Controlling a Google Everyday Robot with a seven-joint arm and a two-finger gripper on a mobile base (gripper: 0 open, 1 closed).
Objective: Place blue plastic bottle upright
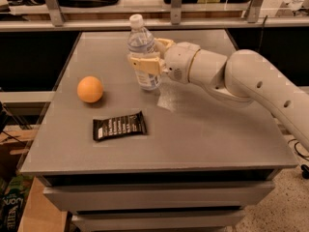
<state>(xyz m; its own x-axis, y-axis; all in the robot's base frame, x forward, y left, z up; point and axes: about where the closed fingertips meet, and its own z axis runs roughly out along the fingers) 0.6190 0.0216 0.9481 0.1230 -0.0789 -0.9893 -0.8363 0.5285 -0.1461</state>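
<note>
Your gripper (150, 57) was over the back middle of the table (207, 129) | jaws gripped the bottle (141, 41) at mid-body | bottle was upright, cap up; whether its base touched the table, you could not tell | ball (90, 89) and dark snack bar (119, 126) lay apart, front-left of it

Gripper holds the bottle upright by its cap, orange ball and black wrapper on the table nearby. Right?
Not the cap: camera view shows the gripper shut on the blue plastic bottle at its label, upright; ball and wrapper as stated.
</note>
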